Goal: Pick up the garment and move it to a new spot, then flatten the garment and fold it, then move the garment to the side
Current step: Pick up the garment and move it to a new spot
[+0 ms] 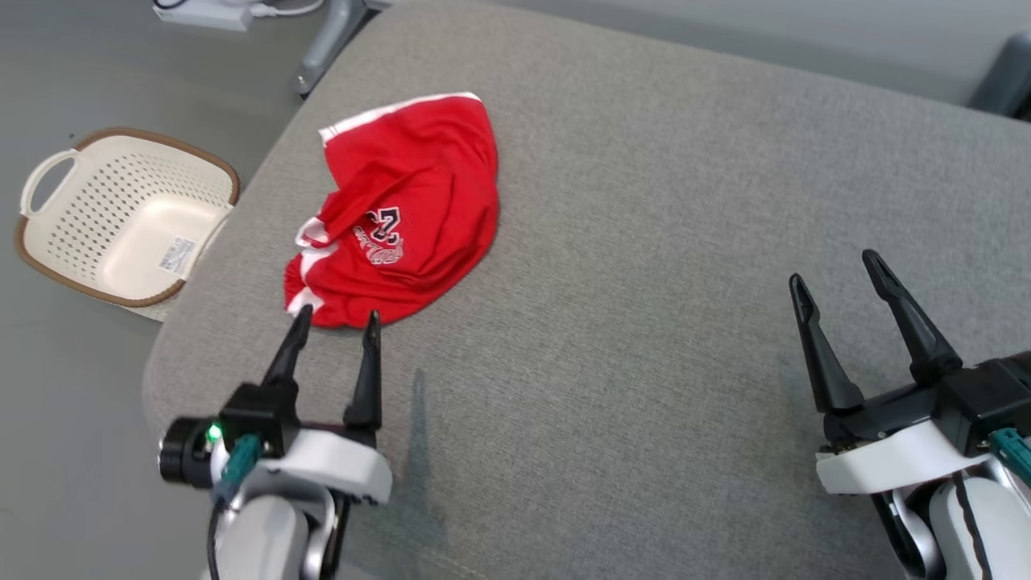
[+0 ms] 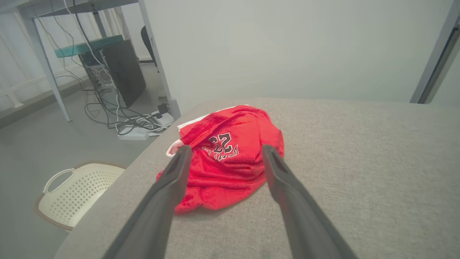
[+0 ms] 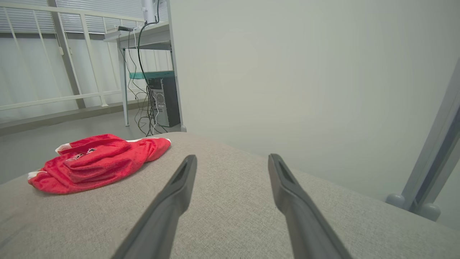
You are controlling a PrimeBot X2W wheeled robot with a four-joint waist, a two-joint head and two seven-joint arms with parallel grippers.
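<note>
I see the red jersey crumpled at ten o'clock on the grey cushion, number 23 showing, script beneath unreadable. My left gripper gapes at its near hem; my right gripper gapes empty at four o'clock.

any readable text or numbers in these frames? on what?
"23": dark, white-edged digits on the red garment, seen upside down, so this is a likely reading, not a sure one.
Script word next to the digits: too blurred to read.
Sticker inside the cream basket: print too small to read.
</note>
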